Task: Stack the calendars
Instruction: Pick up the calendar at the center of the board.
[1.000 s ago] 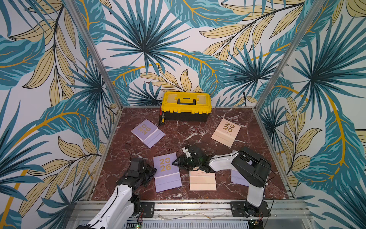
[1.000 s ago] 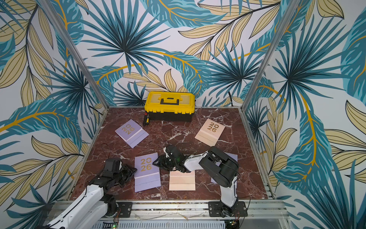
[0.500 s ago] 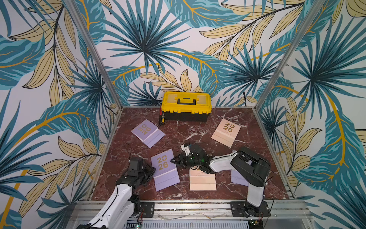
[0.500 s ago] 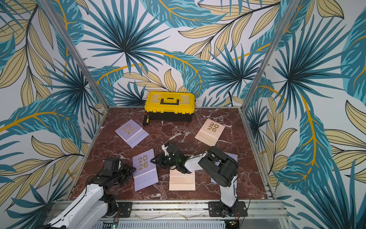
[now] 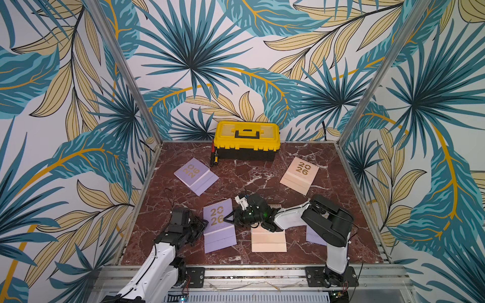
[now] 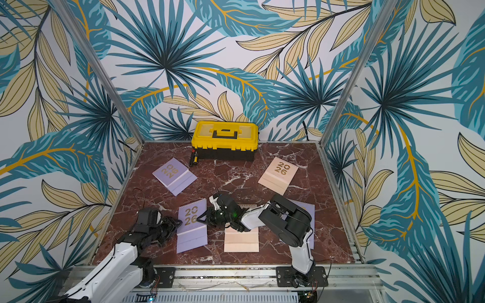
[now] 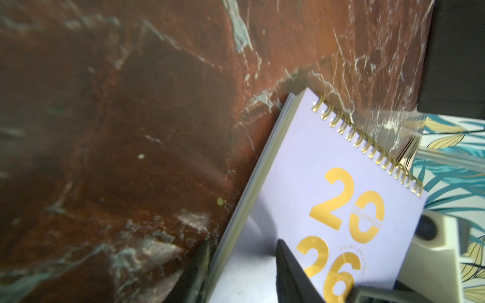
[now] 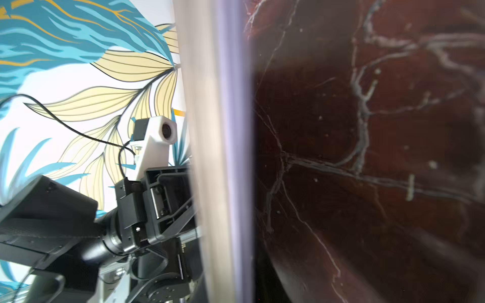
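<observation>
Toolbox (image 5: 246, 140) at back mid, by wall. Small tool (image 5: 214, 158) just left of it. Back-left calendar (image 5: 195, 175) & back-right calendar (image 5: 299, 175) nearer, well apart. Front row, left to right: front-left calendar (image 5: 219, 225), mid calendar (image 5: 268, 240), front-right calendar (image 5: 313, 236) partly under R arm (image 5: 325, 223)

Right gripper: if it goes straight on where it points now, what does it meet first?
The front lilac calendar: the right gripper seems to be at its side edge, with the left gripper beyond.

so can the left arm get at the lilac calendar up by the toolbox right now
Probably yes: the far lilac calendar lies on that arm's side, with only bare marble between. First the left claw must leave the near lilac calendar, whose edge it straddles.
</observation>
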`<state>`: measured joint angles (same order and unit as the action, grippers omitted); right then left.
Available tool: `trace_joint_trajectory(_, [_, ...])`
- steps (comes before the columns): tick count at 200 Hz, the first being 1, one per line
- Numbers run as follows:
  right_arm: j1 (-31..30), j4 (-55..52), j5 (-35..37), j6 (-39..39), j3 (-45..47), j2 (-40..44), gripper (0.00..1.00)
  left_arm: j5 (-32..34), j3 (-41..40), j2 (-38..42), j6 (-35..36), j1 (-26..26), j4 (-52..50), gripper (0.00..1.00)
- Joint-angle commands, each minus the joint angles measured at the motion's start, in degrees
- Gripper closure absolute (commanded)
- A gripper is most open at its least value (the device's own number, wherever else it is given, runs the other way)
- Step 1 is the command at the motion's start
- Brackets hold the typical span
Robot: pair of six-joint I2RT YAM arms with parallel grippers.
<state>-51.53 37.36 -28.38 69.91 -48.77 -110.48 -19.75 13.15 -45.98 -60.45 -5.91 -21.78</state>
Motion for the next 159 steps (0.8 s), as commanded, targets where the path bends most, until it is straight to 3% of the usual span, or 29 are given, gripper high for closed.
trace_joint_trajectory(1, [-0.3,-2.4,0.9,-2.0,-1.2,2.5,0.88,-0.4,2.4,0.7,1.6,0.1,-7.7,0.50])
trace_joint_trajectory(39, [-0.4,0.4,1.2,-1.2,-0.2,3.0,0.97,-1.9,5.8,0.5,2.3,0.2,-8.6,0.45])
trace_joint_trajectory(103, [0.9,0.3,2.0,-1.9,1.6,7.5,1.00,-6.5,11.0,0.8,2.3,0.2,-8.6,0.39])
trace_joint_trajectory(159, [4.5,-10.3,2.8,-7.0,3.8,15.7,1.00,-11.4,16.2,-1.4,2.2,0.2,-8.8,0.37])
